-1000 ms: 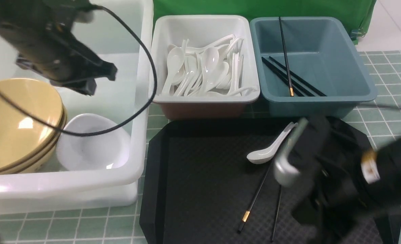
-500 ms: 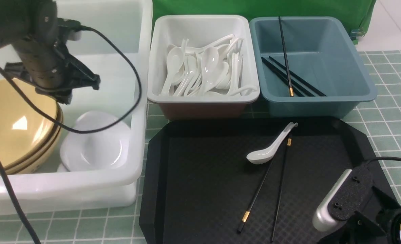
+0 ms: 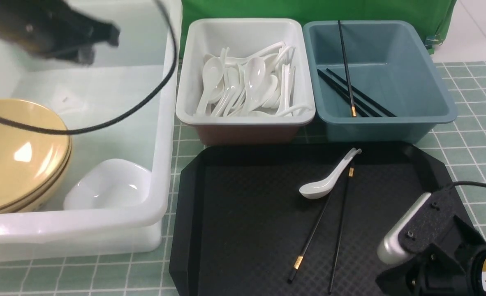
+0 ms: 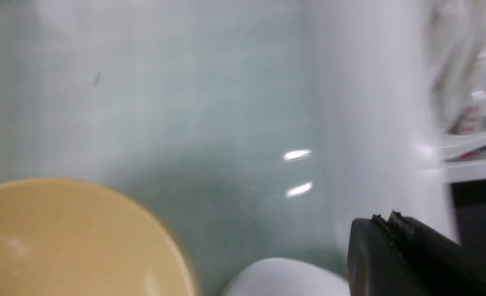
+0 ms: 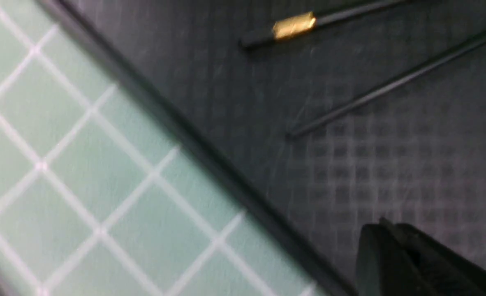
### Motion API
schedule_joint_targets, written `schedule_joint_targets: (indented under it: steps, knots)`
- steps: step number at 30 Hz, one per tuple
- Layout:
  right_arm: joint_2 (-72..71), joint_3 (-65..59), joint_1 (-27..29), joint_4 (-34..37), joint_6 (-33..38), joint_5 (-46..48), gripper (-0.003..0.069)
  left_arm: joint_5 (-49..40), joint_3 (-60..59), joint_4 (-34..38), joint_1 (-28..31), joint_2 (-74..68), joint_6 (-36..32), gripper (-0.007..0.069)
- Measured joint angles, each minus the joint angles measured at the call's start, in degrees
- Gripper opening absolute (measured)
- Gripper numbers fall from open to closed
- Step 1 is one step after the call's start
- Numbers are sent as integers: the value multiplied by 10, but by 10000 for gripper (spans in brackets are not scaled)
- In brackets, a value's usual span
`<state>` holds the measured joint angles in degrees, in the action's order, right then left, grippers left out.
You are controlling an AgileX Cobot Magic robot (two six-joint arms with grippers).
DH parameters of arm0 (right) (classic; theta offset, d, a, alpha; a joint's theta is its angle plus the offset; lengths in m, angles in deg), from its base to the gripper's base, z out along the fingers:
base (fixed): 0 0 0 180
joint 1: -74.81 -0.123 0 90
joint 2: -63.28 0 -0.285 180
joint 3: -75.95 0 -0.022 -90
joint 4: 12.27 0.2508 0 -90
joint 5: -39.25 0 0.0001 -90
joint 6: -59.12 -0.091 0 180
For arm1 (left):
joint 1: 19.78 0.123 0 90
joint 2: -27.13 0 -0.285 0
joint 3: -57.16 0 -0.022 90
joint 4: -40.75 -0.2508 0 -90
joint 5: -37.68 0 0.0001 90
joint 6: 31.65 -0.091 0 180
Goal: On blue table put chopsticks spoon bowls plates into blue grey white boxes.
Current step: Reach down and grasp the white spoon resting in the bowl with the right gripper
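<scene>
Up high, the left gripper (image 3: 99,41) hangs over the far end of the big white box (image 3: 167,123), closed, and the yellow bowls (image 3: 17,156) and a small white plate (image 3: 107,185) sit side by side in that box. Down low, the right gripper (image 3: 432,255) is over the near right corner of the black tray (image 3: 234,205), and it is closed too. One spoon (image 3: 323,185) and two chopsticks (image 3: 315,230) lie close together on the tray, and behind it on the green table (image 3: 473,102) a white box (image 3: 243,119) holds many spoons (image 3: 247,86) and a blue-grey box (image 3: 383,119) holds more chopsticks (image 3: 350,94).

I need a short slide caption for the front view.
One spoon and two chopsticks lie on the black tray, beside three partly filled boxes.
</scene>
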<state>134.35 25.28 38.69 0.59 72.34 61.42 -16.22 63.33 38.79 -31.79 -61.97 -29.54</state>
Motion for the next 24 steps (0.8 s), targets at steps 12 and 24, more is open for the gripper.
schedule_joint_targets:
  steps: [12, 24]
  knots:
    - [154, 152, 0, 1, 7, -31, 318, 68, -343, 24, -125, 419, -53, 4]
    - [350, 317, 0, -175, 106, 5, 418, 56, -573, 32, -125, 556, -53, 4]
